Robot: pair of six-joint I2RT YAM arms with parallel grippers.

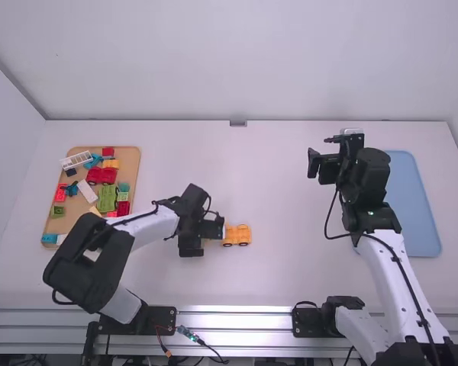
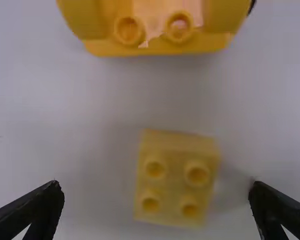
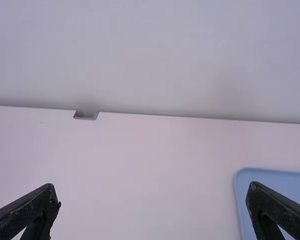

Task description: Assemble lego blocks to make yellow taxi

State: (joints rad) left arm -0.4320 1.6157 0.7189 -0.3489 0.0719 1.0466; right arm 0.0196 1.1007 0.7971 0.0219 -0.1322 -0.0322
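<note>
My left gripper [image 1: 203, 238] is low over the table just left of the orange-yellow wheeled base [image 1: 237, 235]. In the left wrist view that gripper [image 2: 157, 192] stands open, its fingers on either side of a small yellow brick [image 2: 176, 179] with four studs, not touching it. The wheeled base [image 2: 160, 47] lies a short gap from the brick. My right gripper [image 1: 317, 163] is raised at the right of the table; in the right wrist view this gripper [image 3: 153, 194] is open and holds nothing.
A tan tray [image 1: 135, 162] at the left carries several red, green, blue, white and yellow blocks. A flat blue tray [image 1: 420, 221] lies at the right, partly behind the right arm.
</note>
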